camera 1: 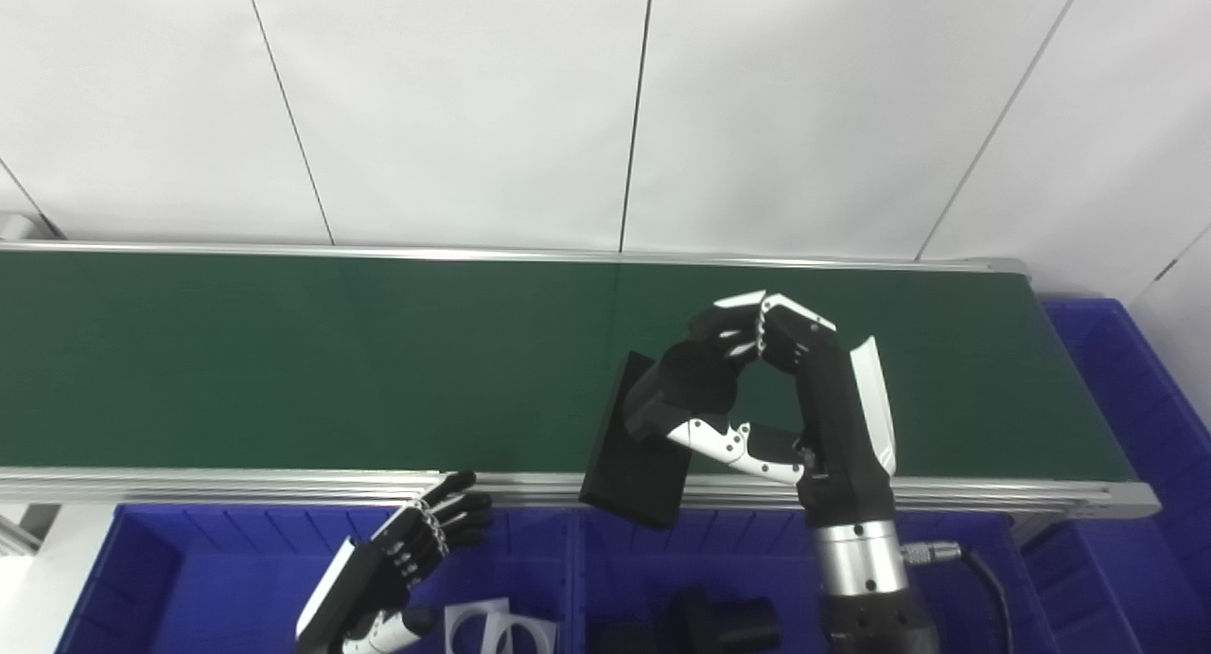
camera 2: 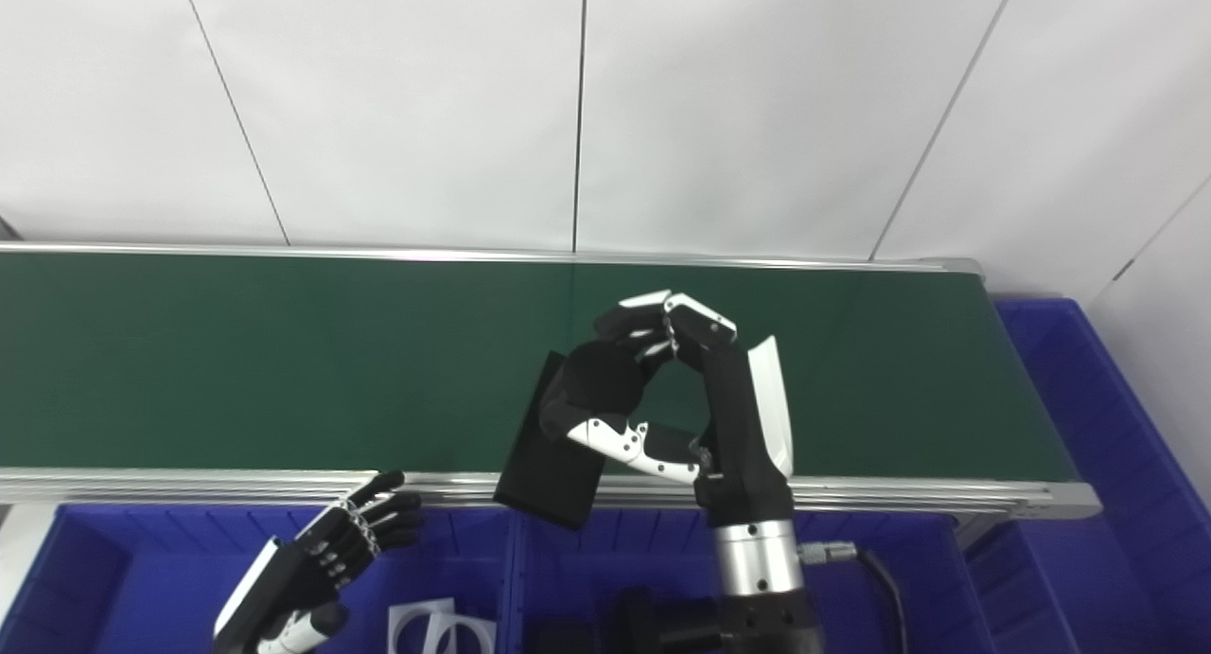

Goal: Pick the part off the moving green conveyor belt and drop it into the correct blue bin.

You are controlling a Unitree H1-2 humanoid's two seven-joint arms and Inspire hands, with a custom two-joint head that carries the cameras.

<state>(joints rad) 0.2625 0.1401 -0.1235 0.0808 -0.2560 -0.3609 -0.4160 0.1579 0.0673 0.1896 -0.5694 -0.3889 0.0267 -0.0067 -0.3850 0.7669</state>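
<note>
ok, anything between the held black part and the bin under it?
Nothing visible. The right hand holds the black flat part over the belt's near rail; the blue bin below is open, with dark parts inside.
</note>
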